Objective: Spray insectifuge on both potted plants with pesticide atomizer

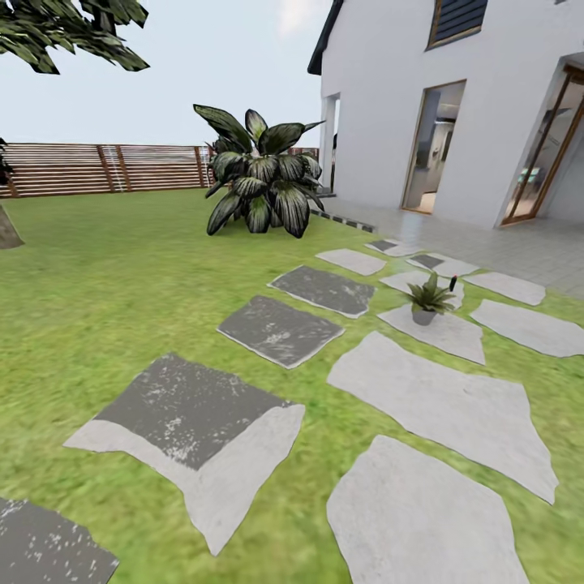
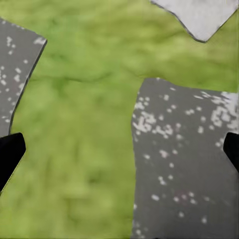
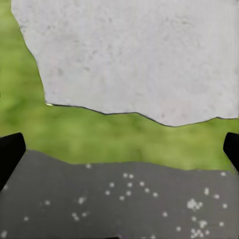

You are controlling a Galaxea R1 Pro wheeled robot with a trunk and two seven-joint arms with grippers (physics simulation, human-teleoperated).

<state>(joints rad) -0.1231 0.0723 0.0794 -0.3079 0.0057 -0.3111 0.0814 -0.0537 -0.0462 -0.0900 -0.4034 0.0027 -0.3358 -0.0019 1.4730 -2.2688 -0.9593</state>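
Both arms hang low with their claws pointed at the ground, which suits a robot on its way rather than one at work: the left gripper (image 2: 119,154) shows two black fingertips set wide apart with nothing between them, over blurred green lawn (image 2: 79,149) and the edge of a dark speckled stepping stone (image 2: 184,169), and the right gripper (image 3: 119,152) is spread just as wide and just as empty, above another dark, white-flecked slab (image 3: 114,204), a strip of grass and a pale matte stone (image 3: 134,55) with a jagged outline. From the head view the garden opens out: flat, irregular flagstones lie in the grass like broken plates, some charcoal and mottled, some chalky grey, forming a loose path toward the house. Farther along that path one potted plant (image 1: 427,298), a low rosette of pointed green leaves in a small grey pot, stands on the far edge of a pale stone, presumably set there for a level footing. Just beside it on its right, a tiny dark upright thing with a red tip looks like the pesticide atomizer (image 1: 452,286), though it is too small to be sure. Beyond stand a big dark leafy bush (image 1: 261,174), a slatted brown fence (image 1: 97,169) and the white house wall (image 1: 381,105) by a paved patio.
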